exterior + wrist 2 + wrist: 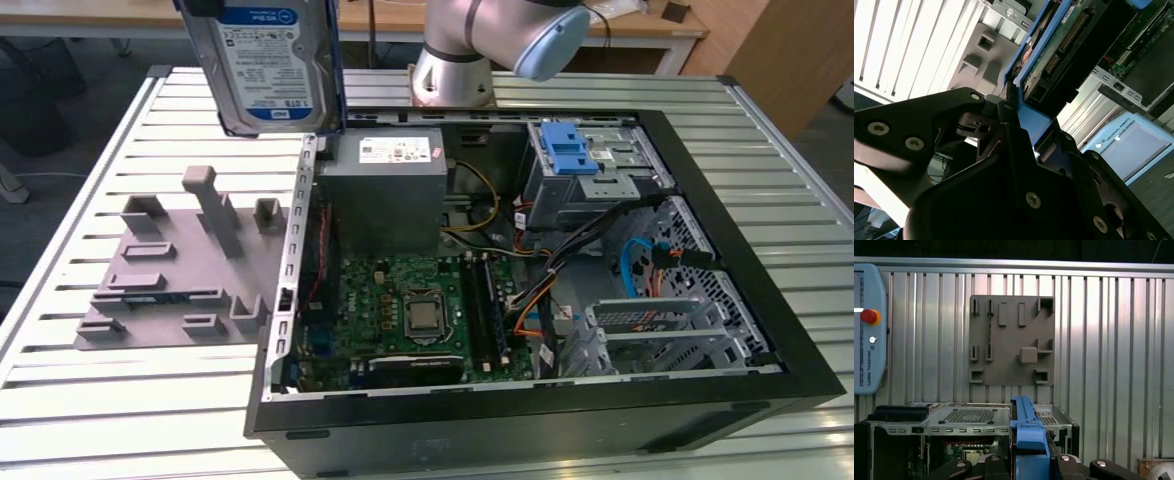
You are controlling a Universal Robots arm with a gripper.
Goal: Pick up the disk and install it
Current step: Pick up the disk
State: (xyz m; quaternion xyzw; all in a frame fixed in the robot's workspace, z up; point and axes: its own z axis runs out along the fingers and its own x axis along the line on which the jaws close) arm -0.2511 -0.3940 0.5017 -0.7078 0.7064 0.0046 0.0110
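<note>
Disk (267, 65) silver, blue-white label, blue frame, upright, clamped in pincer (1024, 112).

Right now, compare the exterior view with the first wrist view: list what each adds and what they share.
Exterior view: the disk's labelled face and the motherboard. First wrist view: the gripper clamping the disk's blue frame edge-on, and a pendant with a red button. Shared: the disk, the open case, the grey fixture plate, the slatted table.
</note>
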